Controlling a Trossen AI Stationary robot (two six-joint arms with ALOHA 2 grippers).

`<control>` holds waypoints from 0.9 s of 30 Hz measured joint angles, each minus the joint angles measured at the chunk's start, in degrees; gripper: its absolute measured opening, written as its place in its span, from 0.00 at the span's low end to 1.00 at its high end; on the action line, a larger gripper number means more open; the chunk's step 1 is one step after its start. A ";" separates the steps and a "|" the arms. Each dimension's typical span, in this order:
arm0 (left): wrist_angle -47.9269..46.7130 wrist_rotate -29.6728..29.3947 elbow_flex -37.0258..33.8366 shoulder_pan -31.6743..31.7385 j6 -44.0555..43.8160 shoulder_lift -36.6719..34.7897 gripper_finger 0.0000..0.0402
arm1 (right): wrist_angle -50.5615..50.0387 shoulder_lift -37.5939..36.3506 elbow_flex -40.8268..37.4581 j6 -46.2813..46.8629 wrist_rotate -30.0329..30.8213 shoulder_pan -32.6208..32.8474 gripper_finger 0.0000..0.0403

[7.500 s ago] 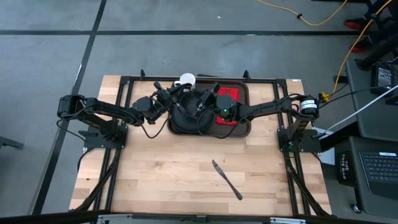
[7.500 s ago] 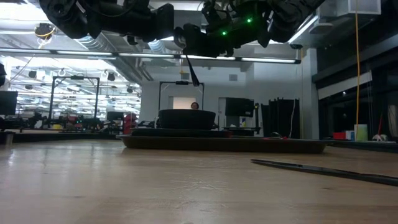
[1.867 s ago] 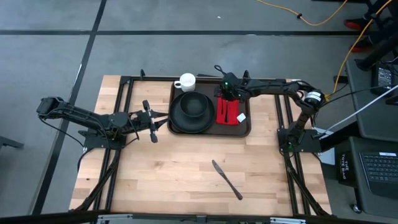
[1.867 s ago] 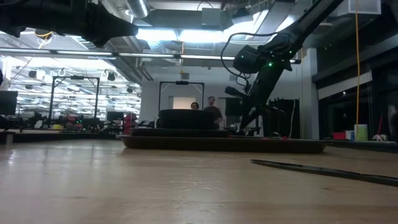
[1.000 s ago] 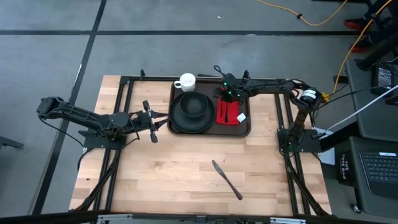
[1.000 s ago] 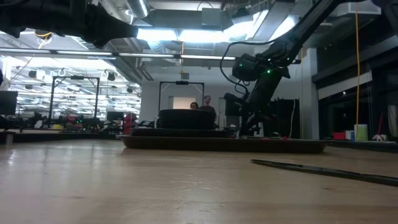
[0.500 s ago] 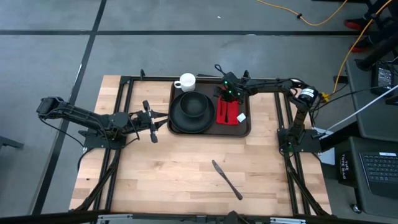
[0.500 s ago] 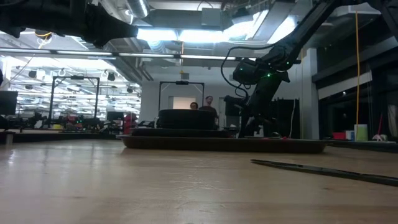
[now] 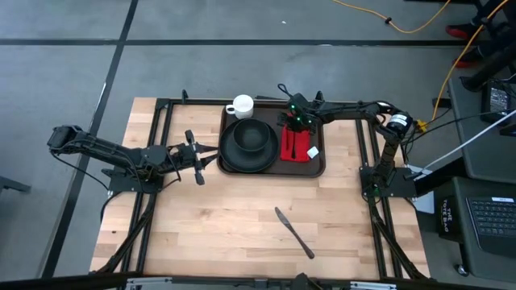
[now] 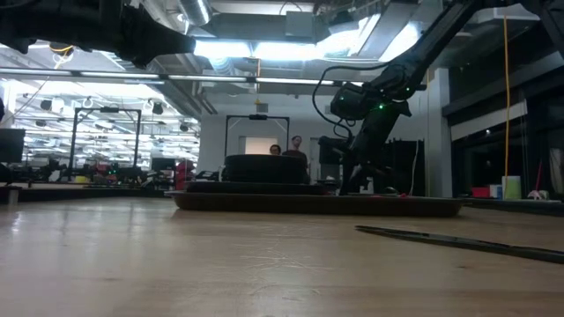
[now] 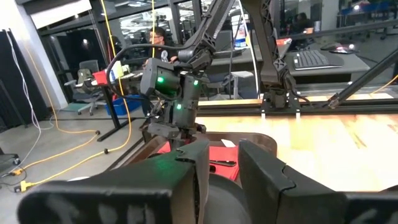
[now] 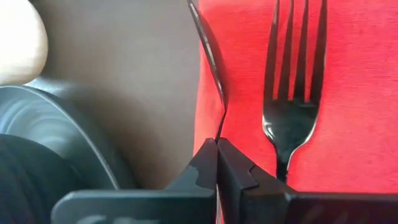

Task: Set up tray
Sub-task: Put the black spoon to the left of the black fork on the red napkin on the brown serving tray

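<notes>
The dark brown tray (image 9: 318, 161) sits at the table's far middle. It holds a black plate (image 9: 232, 159) with a black bowl (image 9: 251, 138), a white cup (image 9: 240, 105) and a red napkin (image 9: 298, 149). A black fork (image 12: 292, 93) lies on the napkin. My right gripper (image 9: 289, 122) stands over the napkin's far corner, shut on a thin black utensil (image 12: 211, 56). My left gripper (image 9: 211, 151) waits left of the tray, level and open, with nothing between its fingers (image 11: 261, 168). My right gripper pinches the black utensil's thin stem (image 12: 219, 127) between its two fingertips. The fingers slant down from above and run along the utensil. The utensil's wider part (image 12: 208, 43) reaches away from the fingers along the napkin's edge, beside the fork; whether it rests there I cannot tell.
A black knife (image 9: 293, 232) lies alone on the wooden table toward the near right. The metal frame rails (image 9: 161, 129) run along both sides of the table. In the low view people stand in the room behind the tray (image 10: 317, 204).
</notes>
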 joint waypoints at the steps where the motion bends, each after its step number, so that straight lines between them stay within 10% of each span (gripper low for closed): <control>1: -0.01 0.00 0.00 0.00 0.00 0.01 0.19 | -0.07 0.00 0.00 0.00 0.09 0.00 0.00; 27: -0.33 0.02 0.00 0.00 0.00 0.00 0.19 | -0.68 0.00 0.00 0.02 0.37 0.00 0.04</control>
